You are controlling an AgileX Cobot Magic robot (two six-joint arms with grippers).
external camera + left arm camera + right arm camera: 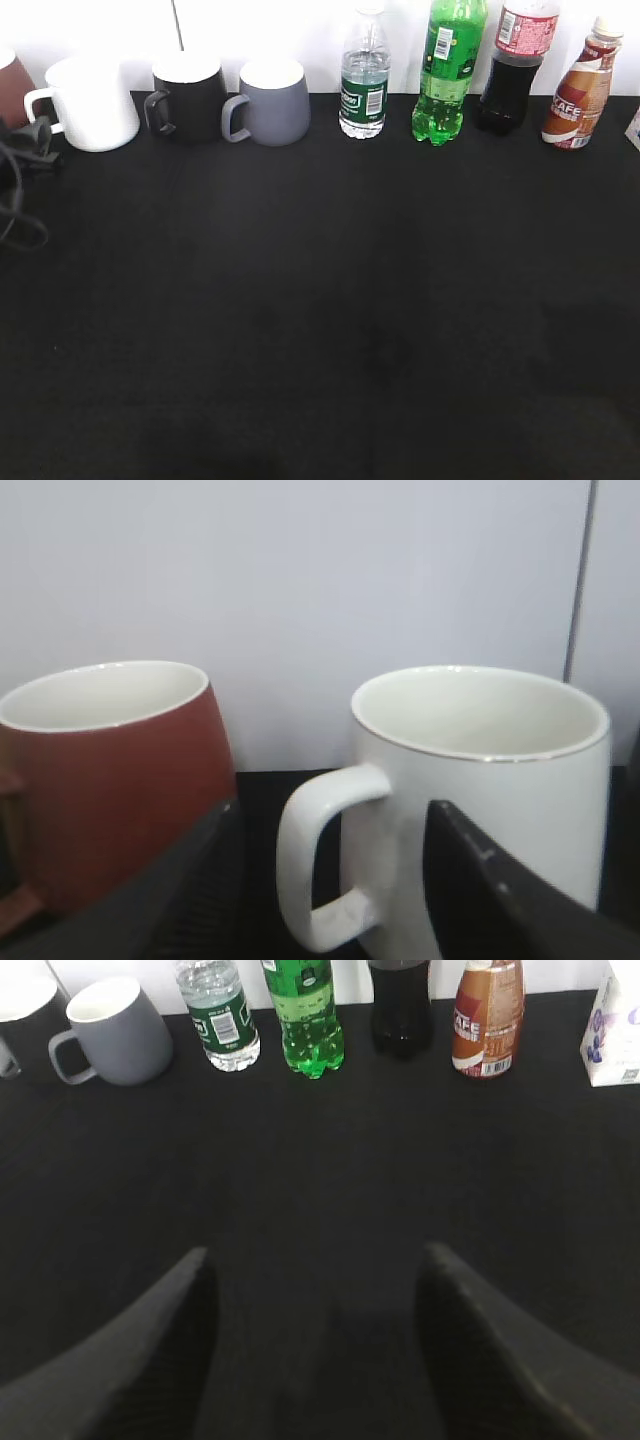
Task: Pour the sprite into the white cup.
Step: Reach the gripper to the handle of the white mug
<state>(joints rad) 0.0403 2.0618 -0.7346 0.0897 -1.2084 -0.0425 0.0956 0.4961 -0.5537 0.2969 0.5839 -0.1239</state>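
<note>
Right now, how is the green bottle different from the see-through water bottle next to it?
The sprite is bright green plastic, while the water bottle is clear with a dark green label. The sprite stands taller, its top cut off by the exterior view; the water bottle is shorter. The sprite sits right of the water bottle, beside the dark cola bottle. Both stand upright at the back of the black table, untouched by any gripper.

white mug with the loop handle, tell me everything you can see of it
The plain white glazed ceramic mug stands upright on the black table, second from the left in the back row, beside the black mug. It tapers slightly, looks empty, and its loop handle points left. The open left gripper brackets the handle; contact is unclear.
</note>
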